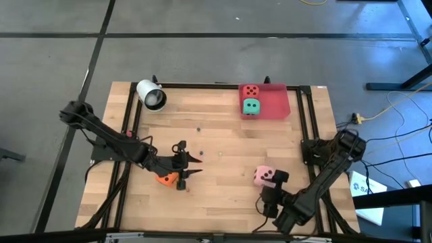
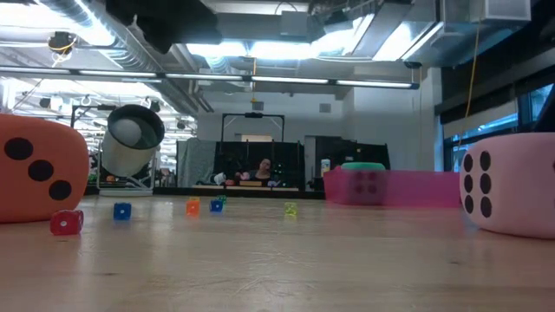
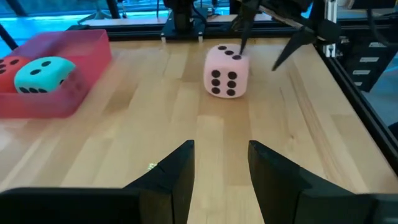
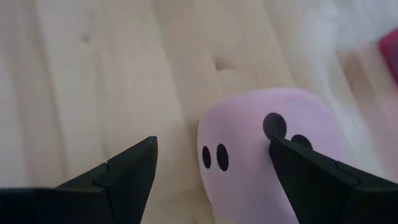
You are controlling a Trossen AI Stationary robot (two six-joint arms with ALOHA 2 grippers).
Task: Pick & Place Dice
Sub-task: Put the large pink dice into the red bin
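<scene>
The pink die [image 1: 262, 175] rests on the wood near the table's near right and also shows in the low view [image 2: 512, 182]. My right gripper [image 4: 211, 168] is open above it, fingers pointing down, also seen from overhead [image 1: 272, 181]. The orange die [image 1: 164, 178] sits on the table [image 2: 35, 169] beside the near side of my left gripper [image 1: 196, 164]. That gripper is partly open [image 3: 221, 162], tilted downward and aimed at the pink die [image 3: 227, 71]. The red die [image 1: 251, 90] and green die [image 1: 251, 106] lie in the red tray [image 1: 273, 108]. My right gripper comes at the pink die from above. One fingertip [image 3: 240, 45] ends at the die's top edge, and I cannot tell whether it touches. The other finger [image 3: 292, 46] stands clear to the side. The die sits flat on the table.
A white cylinder [image 1: 152, 94] stands tilted at the far left. Several tiny coloured cubes dot the middle of the table, such as a red one [image 2: 67, 222] and a blue one [image 2: 122, 211]. Black frame rails [image 1: 307, 121] border the table's sides.
</scene>
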